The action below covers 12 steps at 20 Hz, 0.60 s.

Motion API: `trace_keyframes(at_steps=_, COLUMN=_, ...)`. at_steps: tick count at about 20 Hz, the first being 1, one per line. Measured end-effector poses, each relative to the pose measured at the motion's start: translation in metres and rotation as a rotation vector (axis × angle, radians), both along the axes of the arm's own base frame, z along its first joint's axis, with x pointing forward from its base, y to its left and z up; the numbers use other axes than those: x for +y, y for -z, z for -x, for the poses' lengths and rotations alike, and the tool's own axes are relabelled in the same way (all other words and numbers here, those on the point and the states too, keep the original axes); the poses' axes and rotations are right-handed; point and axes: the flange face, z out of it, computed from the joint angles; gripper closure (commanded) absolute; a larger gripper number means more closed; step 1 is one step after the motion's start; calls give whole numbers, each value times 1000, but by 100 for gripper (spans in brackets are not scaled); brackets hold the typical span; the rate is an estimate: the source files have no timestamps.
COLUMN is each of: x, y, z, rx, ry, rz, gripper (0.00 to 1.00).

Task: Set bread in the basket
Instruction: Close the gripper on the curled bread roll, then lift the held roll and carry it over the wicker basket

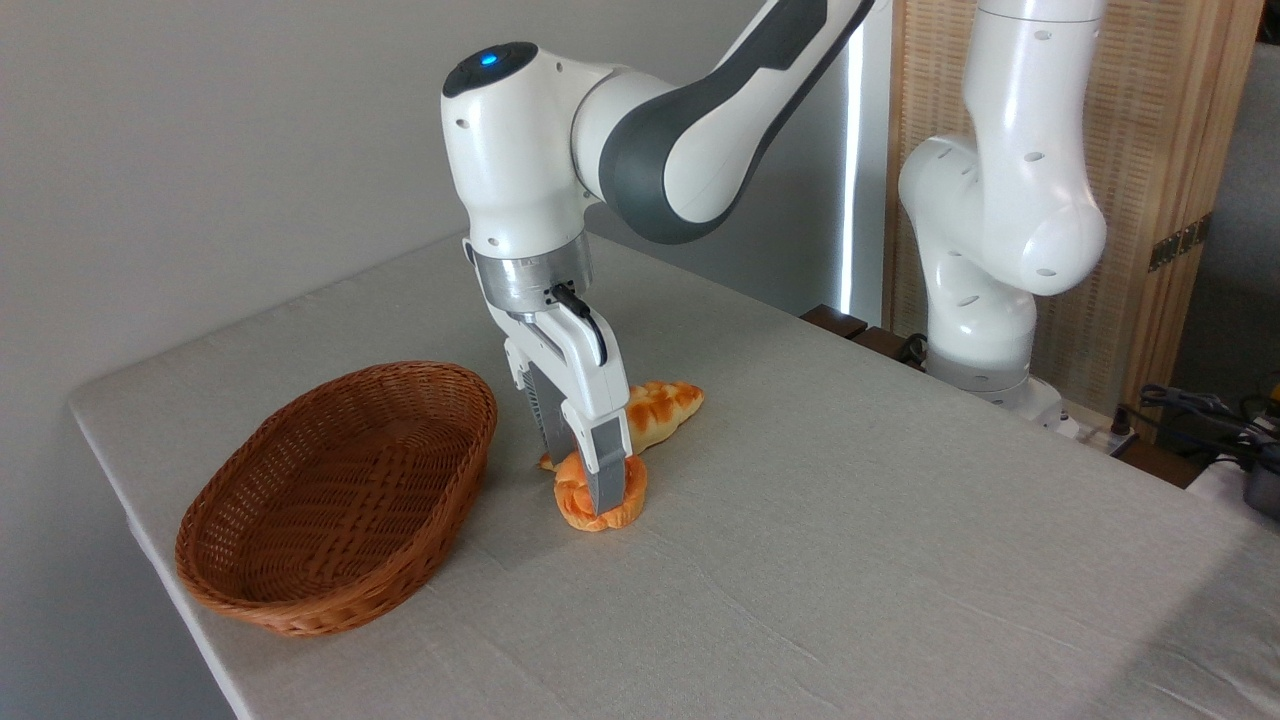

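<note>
Bread (pixel 600 497) on table, between pincer (pixel 585 480) fingers (straddled)

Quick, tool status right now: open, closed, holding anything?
Tool: down around the bun on the table, one finger in front of it and one behind; it is open and has not closed on it. Basket has nothing in it.

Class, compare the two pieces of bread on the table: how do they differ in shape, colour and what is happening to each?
The round bun is compact and knotted; the braided loaf is longer and tapers to a point. The bun's crust is deeper orange; the loaf is paler gold. The gripper is down around the bun, while the loaf lies untouched behind it. Both rest on the table, outside the basket, with glossy twisted crusts.
</note>
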Motion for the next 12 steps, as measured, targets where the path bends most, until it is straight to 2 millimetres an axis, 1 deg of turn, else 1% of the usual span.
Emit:
trace_keyframes(at_steps=1, x=0, y=1, z=0, rx=1, ry=4, rz=-1, gripper=59)
trace_keyframes(at_steps=2, x=0, y=1, z=0, rx=2, ry=9, rz=-1, gripper=60)
trace_keyframes(at_steps=12, x=0, y=1, z=-1, rx=2, ry=12, rz=-1, gripper=59)
